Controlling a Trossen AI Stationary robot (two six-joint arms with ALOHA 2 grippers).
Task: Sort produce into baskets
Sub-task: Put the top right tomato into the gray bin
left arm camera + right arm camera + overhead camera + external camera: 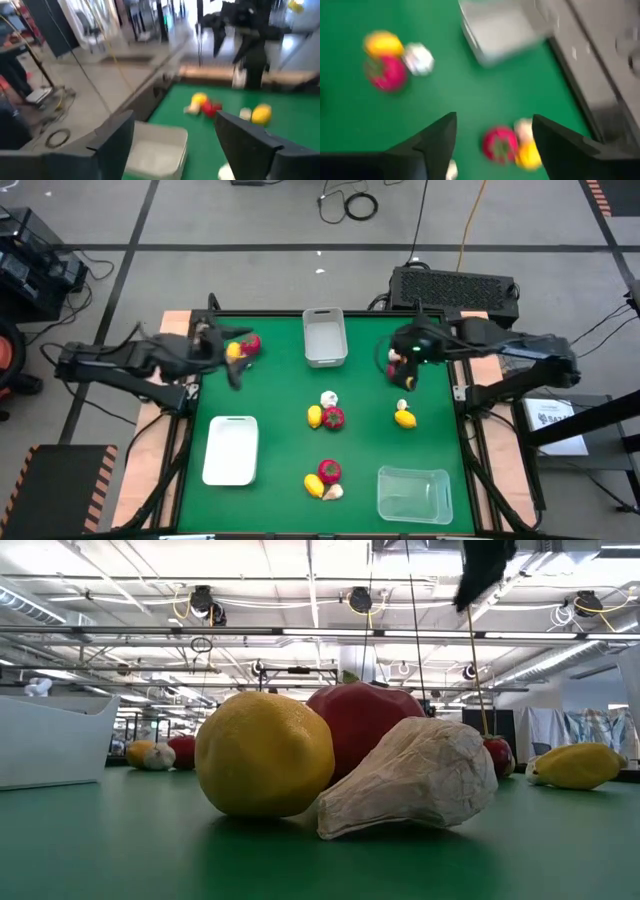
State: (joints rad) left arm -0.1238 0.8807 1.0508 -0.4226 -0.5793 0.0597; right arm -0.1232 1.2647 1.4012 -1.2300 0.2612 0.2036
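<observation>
My left gripper (236, 372) is open and empty at the table's far left, beside a red piece and a lemon (243, 347); in its wrist view (172, 117) the grey-white bin (155, 150) lies below the fingers. My right gripper (402, 375) is open and empty at the far right, above a red piece (500, 144), a lemon (527, 155) and a garlic bulb (522, 127) on the table. Another trio lies mid-table (323, 414), and a third (325, 480) near the front edge. The white tray (231, 449) and the clear tub (413, 493) stand at the front.
The grey-white bin (325, 337) stands at the middle of the far edge, between the two arms. In the low view the front lemon (265, 753), red piece (362, 720) and garlic (410, 780) fill the foreground. Bare green mat lies between the groups.
</observation>
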